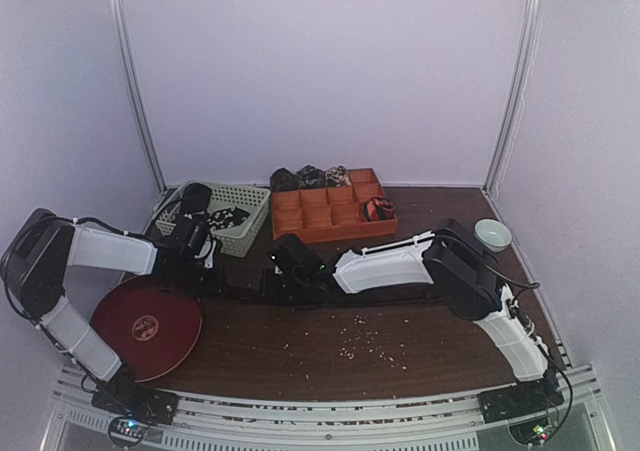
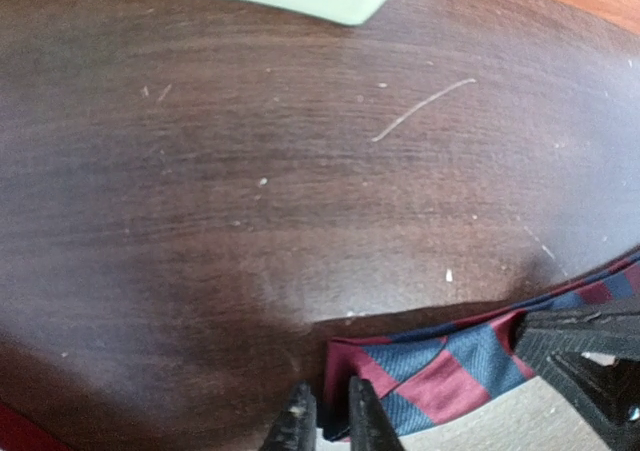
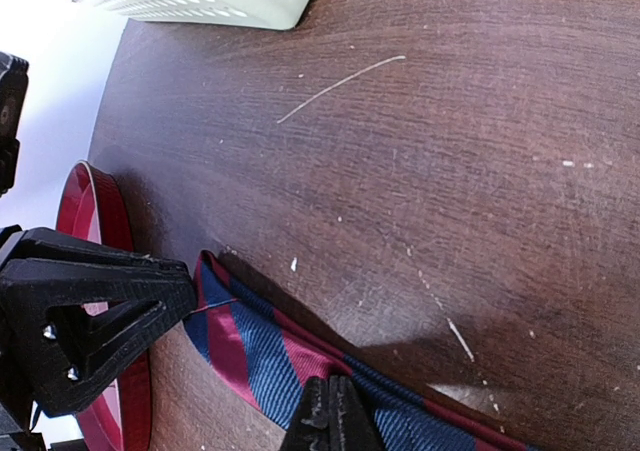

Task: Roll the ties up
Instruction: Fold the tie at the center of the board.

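A red-and-blue striped tie [image 2: 450, 366] lies flat on the dark wooden table. My left gripper [image 2: 333, 426] is partly open around its folded end, with the fabric edge between the fingers. My right gripper [image 3: 330, 416] is shut on the same tie [image 3: 250, 341] a short way along the strip. In the top view the left gripper [image 1: 207, 263] and right gripper [image 1: 280, 276] sit close together near the table's middle left. Rolled ties [image 1: 310, 177] sit along the back of the orange tray [image 1: 330, 233], and a red-and-black coil [image 1: 378, 208] sits at its right end.
A pale green lattice basket [image 1: 240, 239] holding dark speckled ties stands at the back left. A red round plate [image 1: 145, 326] lies at the near left. A white bowl [image 1: 492, 234] stands at the right. Crumbs are scattered near the table's front middle.
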`<action>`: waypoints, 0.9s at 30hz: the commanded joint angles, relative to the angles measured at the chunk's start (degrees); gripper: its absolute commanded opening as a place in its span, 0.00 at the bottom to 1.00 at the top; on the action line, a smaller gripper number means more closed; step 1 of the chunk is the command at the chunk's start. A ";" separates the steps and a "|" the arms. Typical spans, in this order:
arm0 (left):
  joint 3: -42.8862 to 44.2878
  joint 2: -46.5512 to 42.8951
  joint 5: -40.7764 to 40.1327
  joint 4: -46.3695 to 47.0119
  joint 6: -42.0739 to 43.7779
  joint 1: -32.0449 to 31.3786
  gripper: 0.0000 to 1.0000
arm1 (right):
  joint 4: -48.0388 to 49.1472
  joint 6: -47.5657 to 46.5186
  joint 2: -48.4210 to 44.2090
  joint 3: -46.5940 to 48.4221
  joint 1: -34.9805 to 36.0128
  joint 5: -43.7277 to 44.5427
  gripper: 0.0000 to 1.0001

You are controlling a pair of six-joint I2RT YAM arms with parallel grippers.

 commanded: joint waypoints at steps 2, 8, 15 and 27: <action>1.14 -0.26 -2.08 -0.57 -0.47 0.51 0.22 | -5.04 -0.88 1.44 -1.89 0.46 1.04 0.00; 0.52 0.92 0.18 0.74 -0.25 0.50 0.26 | -4.69 -0.89 1.49 -1.94 0.45 1.05 0.00; 0.87 0.37 4.33 1.94 -0.83 0.46 0.06 | -4.82 -0.89 1.41 -2.26 0.55 1.23 0.00; -4.17 -4.23 25.96 19.54 -9.50 0.43 0.09 | -3.57 -0.41 1.09 -3.58 0.60 1.75 0.00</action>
